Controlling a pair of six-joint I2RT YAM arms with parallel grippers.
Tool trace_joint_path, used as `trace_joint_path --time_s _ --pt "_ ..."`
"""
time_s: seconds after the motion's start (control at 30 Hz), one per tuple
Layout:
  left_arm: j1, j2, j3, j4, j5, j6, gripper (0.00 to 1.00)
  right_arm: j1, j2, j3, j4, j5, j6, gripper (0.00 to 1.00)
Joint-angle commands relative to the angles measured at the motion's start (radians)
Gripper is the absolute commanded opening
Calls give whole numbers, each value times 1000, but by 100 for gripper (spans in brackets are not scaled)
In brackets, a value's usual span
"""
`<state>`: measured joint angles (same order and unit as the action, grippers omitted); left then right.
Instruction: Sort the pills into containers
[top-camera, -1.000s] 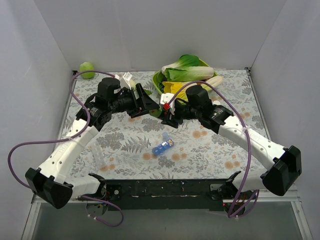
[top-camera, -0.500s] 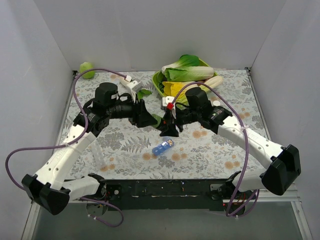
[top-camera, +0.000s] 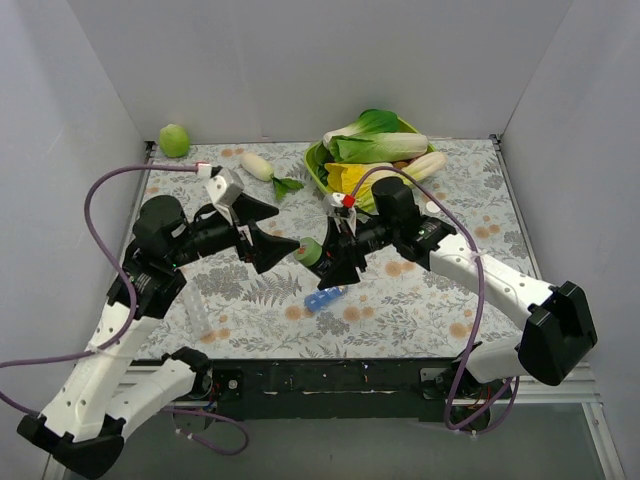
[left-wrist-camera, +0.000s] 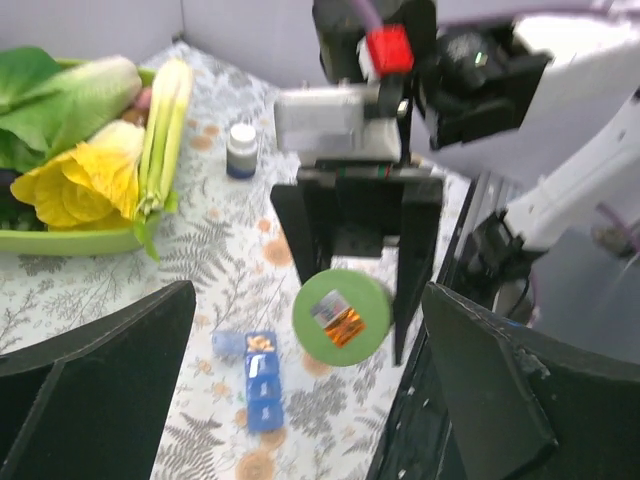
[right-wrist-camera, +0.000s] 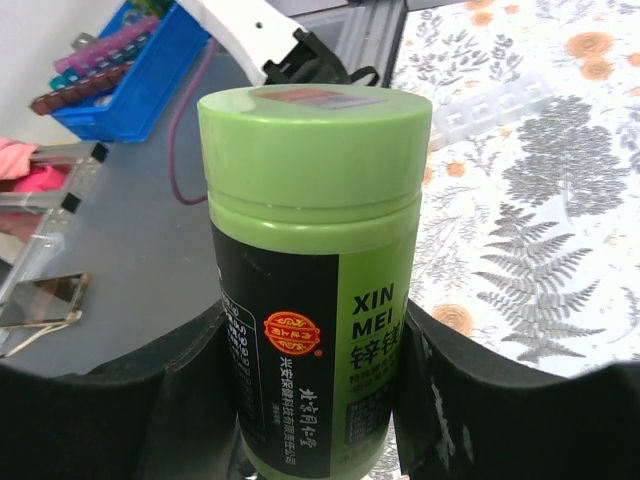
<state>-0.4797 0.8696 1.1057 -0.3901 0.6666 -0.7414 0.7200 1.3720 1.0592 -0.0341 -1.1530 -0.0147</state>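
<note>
A green pill bottle (right-wrist-camera: 315, 250) with a black label, its cap on, lies sideways in my right gripper (right-wrist-camera: 318, 340), which is shut on its body. From above, the bottle (top-camera: 311, 251) hangs over the table between both grippers, with the right gripper (top-camera: 335, 258) to the right of it. My left gripper (top-camera: 276, 232) stands open just left of the cap, apart from it. Its wrist view faces the round cap (left-wrist-camera: 343, 316), with the left gripper (left-wrist-camera: 308, 295) wide open. The containers (top-camera: 325, 297), a blue strip pill box, lie below the bottle. Orange pills (left-wrist-camera: 262, 343) fill one compartment of the containers (left-wrist-camera: 258, 385).
A lime-green bowl (top-camera: 318, 172) of leafy vegetables sits at the back. A white radish (top-camera: 258, 166) and a green ball (top-camera: 174, 139) lie at the back left. A small white bottle (left-wrist-camera: 241, 148) stands near the bowl. A clear strip (top-camera: 198, 310) lies front left.
My left gripper has opened wide and drawn back to the left, away from the bottle cap. The right gripper has carried the bottle slightly left and forward, over the pill box.
</note>
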Motion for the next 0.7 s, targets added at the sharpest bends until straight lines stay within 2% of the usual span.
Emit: trace_joint_path --time_s 0.0,0.1,0.2,0.33,0.5,0.67 --pt "9 -41 20 73 -123 -377 98 2 -22 100 -168 120 -250 1" --pt "9 9 63 -51 -131 -591 98 2 -31 123 -205 266 -335 1" --pt "7 101 86 -156 -105 -703 98 2 -37 137 -214 374 -412 1" --pt "9 143 92 -150 -82 -821 98 4 -45 139 -207 456 -461 1" --pt "9 232 146 -239 -104 -794 91 6 -48 131 -208 477 -470 1" --pt "7 276 158 -247 -95 -776 80 9 -62 113 -213 496 -478 1"
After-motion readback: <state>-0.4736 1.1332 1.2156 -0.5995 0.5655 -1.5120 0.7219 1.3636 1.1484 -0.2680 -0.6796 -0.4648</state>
